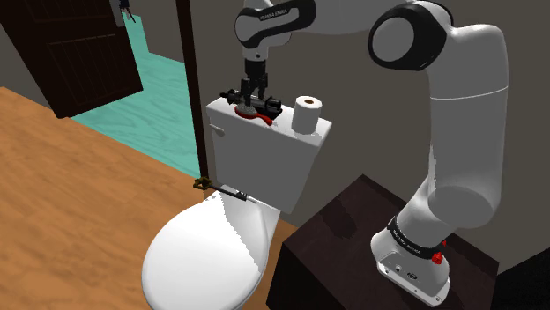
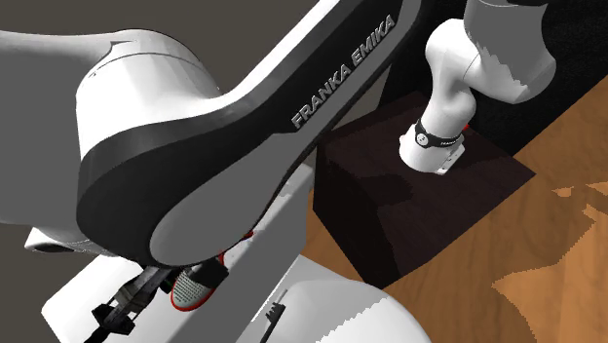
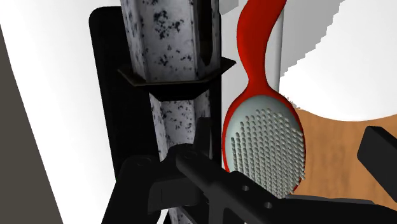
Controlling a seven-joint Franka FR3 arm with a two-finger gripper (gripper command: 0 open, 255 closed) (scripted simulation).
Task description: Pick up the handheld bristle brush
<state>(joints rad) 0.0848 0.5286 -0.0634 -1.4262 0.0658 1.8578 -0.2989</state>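
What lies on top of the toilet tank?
A red brush, a white roll and a black-framed speckled bar lie on the tank. The gripper covers part of the brush in the shoulder view.

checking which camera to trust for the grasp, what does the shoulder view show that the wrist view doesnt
Shoulder view adds the setting: the toilet roll on the white tank, the toilet lid below, the dark stand and the arm reaching over. Wrist view adds detail: the dotted bristle pad, the curved red handle, and a speckled grey bar beside them. Both share the red brush, the tank top it lies on, and the open gripper above it.
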